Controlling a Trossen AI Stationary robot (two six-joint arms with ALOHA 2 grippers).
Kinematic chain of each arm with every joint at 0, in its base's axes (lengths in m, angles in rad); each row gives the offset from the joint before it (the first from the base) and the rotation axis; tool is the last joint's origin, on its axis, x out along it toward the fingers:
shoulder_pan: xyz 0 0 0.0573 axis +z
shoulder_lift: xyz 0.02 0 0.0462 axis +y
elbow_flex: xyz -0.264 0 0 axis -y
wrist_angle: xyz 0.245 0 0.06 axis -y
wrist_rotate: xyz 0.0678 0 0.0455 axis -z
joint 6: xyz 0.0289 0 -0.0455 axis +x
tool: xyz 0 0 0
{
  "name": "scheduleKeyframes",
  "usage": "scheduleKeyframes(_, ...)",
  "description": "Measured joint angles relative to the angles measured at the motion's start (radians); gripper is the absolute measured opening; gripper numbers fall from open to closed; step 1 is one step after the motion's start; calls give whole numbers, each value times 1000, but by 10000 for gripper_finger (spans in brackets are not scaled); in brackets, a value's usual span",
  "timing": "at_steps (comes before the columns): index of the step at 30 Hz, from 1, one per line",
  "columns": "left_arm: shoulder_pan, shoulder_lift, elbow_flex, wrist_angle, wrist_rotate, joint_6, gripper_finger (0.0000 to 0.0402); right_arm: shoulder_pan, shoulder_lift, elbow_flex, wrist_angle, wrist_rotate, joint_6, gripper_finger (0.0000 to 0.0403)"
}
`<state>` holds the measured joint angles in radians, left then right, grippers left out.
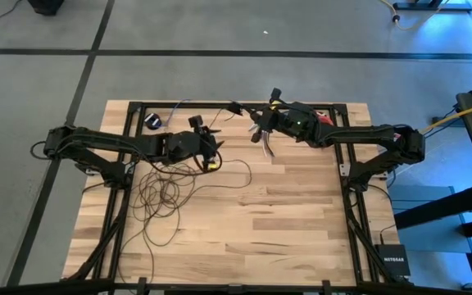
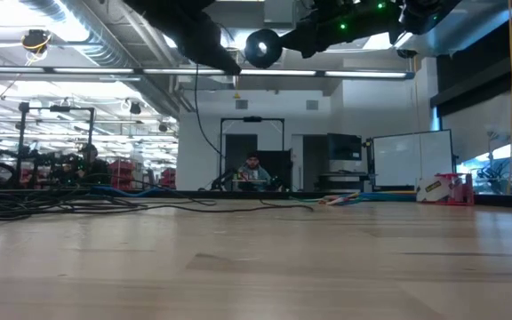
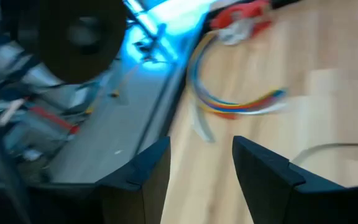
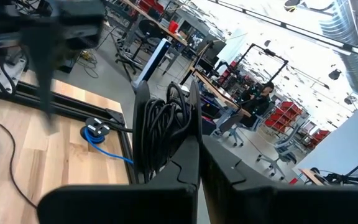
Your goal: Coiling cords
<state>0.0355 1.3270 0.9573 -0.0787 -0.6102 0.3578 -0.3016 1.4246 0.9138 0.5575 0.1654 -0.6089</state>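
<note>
The cords are one thin dark wire. Part of it lies in loose loops [image 1: 162, 192] on the left half of the wooden table [image 1: 301, 221], and part is bunched into a coil [image 4: 163, 134]. My right gripper [image 4: 168, 93] is shut on the coil, high over the far middle of the table [image 1: 256, 123]. A small dark round puck [image 1: 154, 121] lies near the far left corner. My left gripper [image 3: 197, 168] stands open above the table [image 1: 218, 147], just right of the loops, with nothing between its fingers. My right gripper pinches the coil's several bunched turns [image 4: 166, 118] between its two fingers. The fingers come in about level from the table's right side. The coil is lifted clear of the table, and a slack strand [image 2: 199, 107] hangs down from it toward the tabletop.
A short bundle of multicoloured wires [image 3: 241, 106] lies on the table under the right gripper [image 1: 262, 141]. A black frame [image 1: 179, 104] runs along the table's far edge. A thick yellow cable [image 1: 457, 119] and a small black box [image 1: 393, 258] lie off the right side. A person [image 2: 252, 169] sits in the room behind.
</note>
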Motion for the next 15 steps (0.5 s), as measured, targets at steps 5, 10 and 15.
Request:
scheduleKeyframes(5,23,-1,0,-28,-23,-59,166,0,0,0,0,0,0,10)
scheduleKeyframes(10,116,23,0,-131,44,-169,166,0,0,0,1,0,0,10)
scheduleKeyframes(15,190,23,0,-109,-124,-220,166,0,0,0,0,0,0,10)
